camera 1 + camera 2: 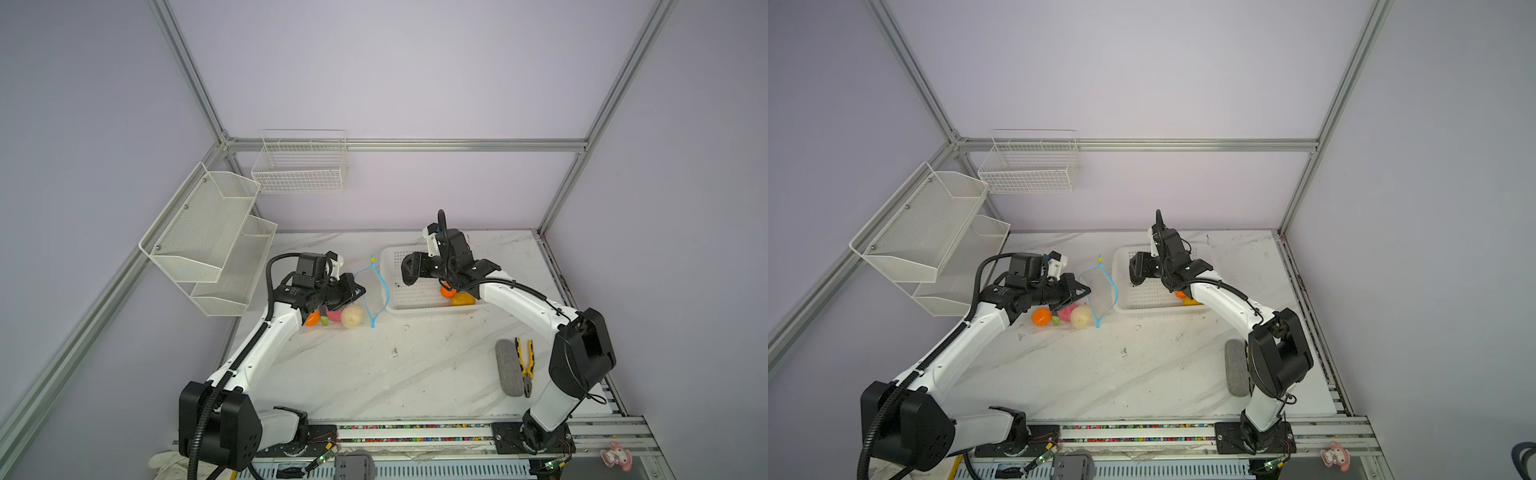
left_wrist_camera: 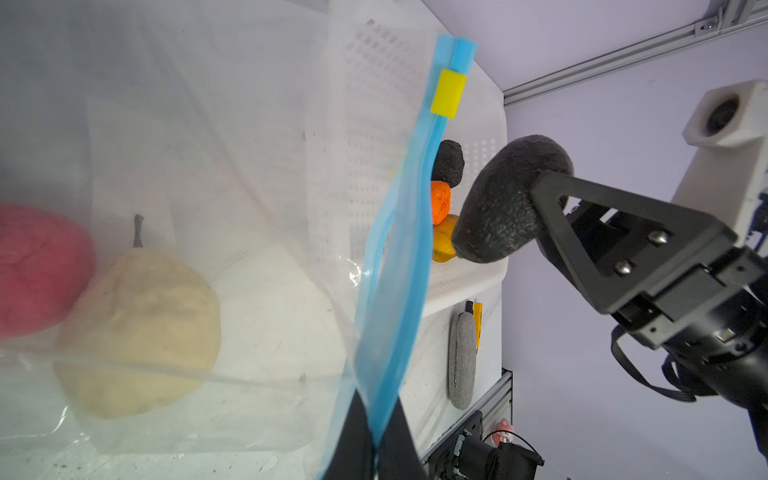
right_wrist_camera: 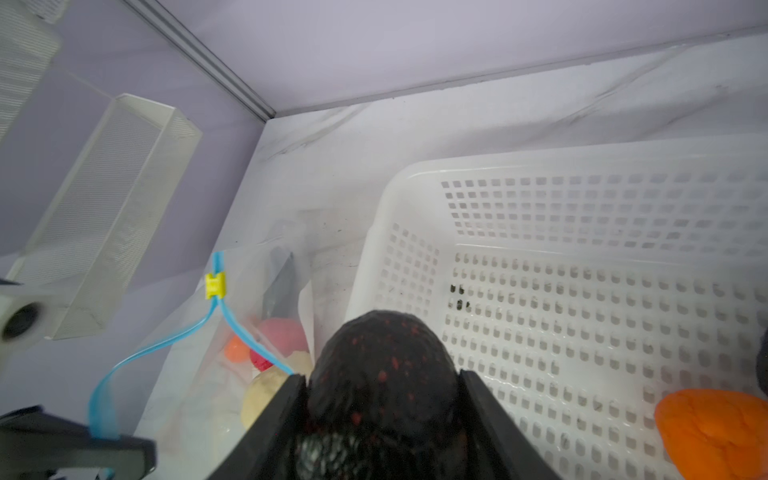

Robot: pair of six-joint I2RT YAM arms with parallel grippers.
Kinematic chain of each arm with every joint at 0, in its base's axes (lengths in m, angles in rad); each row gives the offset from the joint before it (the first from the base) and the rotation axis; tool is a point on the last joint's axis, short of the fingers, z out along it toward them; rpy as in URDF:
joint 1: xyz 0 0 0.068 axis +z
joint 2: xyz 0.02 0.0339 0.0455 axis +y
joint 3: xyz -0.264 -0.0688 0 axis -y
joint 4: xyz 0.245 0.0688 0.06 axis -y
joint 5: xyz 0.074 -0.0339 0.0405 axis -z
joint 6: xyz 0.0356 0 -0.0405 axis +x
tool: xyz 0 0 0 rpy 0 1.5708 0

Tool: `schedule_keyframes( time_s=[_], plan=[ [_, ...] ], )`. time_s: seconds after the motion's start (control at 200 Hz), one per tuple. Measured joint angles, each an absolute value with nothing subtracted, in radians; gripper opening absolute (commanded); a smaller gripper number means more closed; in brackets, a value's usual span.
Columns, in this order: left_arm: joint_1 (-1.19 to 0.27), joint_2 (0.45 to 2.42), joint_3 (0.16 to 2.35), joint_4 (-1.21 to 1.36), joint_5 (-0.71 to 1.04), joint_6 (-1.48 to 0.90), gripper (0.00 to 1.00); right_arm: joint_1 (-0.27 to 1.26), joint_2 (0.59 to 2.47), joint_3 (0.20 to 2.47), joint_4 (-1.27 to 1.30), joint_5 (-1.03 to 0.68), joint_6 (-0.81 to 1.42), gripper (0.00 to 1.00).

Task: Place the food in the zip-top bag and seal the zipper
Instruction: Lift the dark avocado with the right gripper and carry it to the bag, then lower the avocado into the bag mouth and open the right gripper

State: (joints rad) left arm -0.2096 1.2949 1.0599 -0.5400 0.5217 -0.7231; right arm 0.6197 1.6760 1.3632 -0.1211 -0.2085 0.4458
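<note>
The clear zip-top bag (image 1: 357, 305) lies left of the white basket (image 1: 415, 297), its mouth held agape. My left gripper (image 2: 376, 415) is shut on one lip of the blue zipper (image 2: 395, 266), whose yellow slider (image 2: 446, 97) sits at the far end. Inside the bag are a cream pear (image 2: 141, 332), a pink ball (image 2: 37, 270), an orange (image 1: 312, 318) and a small green piece (image 1: 324, 321). My right gripper (image 3: 382, 378) is shut on a black lump (image 2: 507, 199) above the basket's left end, beside the bag mouth. An orange piece (image 2: 440, 201), a yellow-brown oval (image 1: 462, 299) and another black lump (image 2: 449, 164) remain in the basket.
Yellow-handled pliers (image 1: 525, 365) and a grey oblong pad (image 1: 509, 368) lie at the front right of the marble table. Mesh shelves (image 1: 208, 237) hang on the left wall and a wire basket (image 1: 301, 166) on the back wall.
</note>
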Motion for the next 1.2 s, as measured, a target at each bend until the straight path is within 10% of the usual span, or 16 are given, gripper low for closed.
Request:
schedule_keyframes(
  time_s=[1.2],
  plan=[
    [-0.21,1.281,1.06,-0.54,0.521,-0.723,0.0,0.836,1.777,1.256,0.147,-0.205,0.478,0.56]
  ],
)
